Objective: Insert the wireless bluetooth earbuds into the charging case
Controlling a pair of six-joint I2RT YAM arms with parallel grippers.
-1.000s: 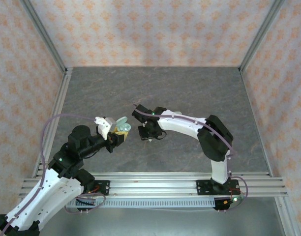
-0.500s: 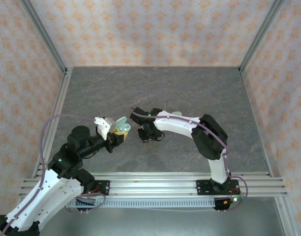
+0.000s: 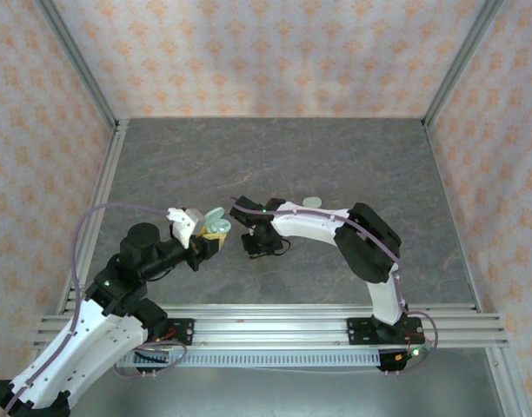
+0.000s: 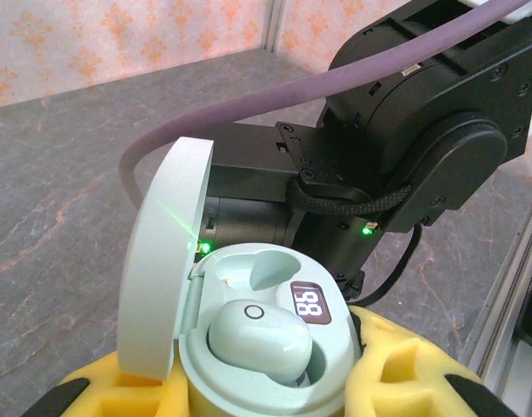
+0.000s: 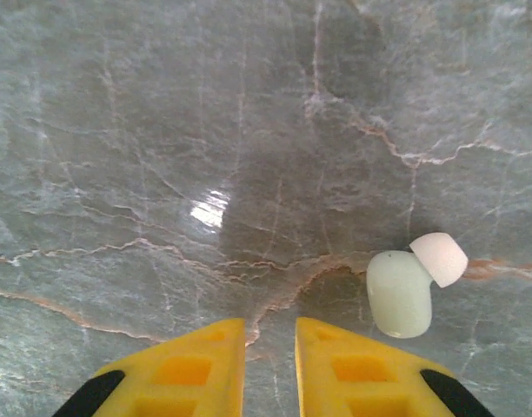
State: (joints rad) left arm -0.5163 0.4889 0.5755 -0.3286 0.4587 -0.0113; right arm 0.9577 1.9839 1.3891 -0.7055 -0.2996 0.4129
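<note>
Yellow foam pads [image 4: 396, 360] of your left pincer [image 4: 257, 391] are clamped on either side of the mint charging case [image 4: 249, 401], which sits closest to you. Its lid [image 4: 157, 269] is hinged up on the left and its mouth is open. The seated earbud [image 4: 259, 340] already fills the nearer well. The empty socket [image 4: 268, 265] behind it, next to the small lit display [image 4: 308, 303], is the one left to fill. Keep the case level and steady so your other arm has a fixed target.

Further out, your right pincer [image 5: 270, 356] hangs low over the grey marbled surface [image 5: 162, 130]. Its fingers [image 5: 196, 365] are drawn in to a narrow slit with nothing between them. The loose earbud [image 5: 398, 294] lies on the surface to the right of those fingers, clear of them, with its white tip [image 5: 440, 258] angled up and away.

By my reading the step in hand is the pick, and the jaws are off line for it. The slit also looks narrower than the bud. Widen the jaws first, then shift right until the bud sits squarely between the tips, and only then descend. Close on the mint body rather than the soft tip, which would likely squash and let the bud twist. Squeeze gently, because a glossy rounded bud tends to squirt sideways out of a hard pinch. Once you have it, bring it over the empty socket and lower it straight in without nudging the lid.
</note>
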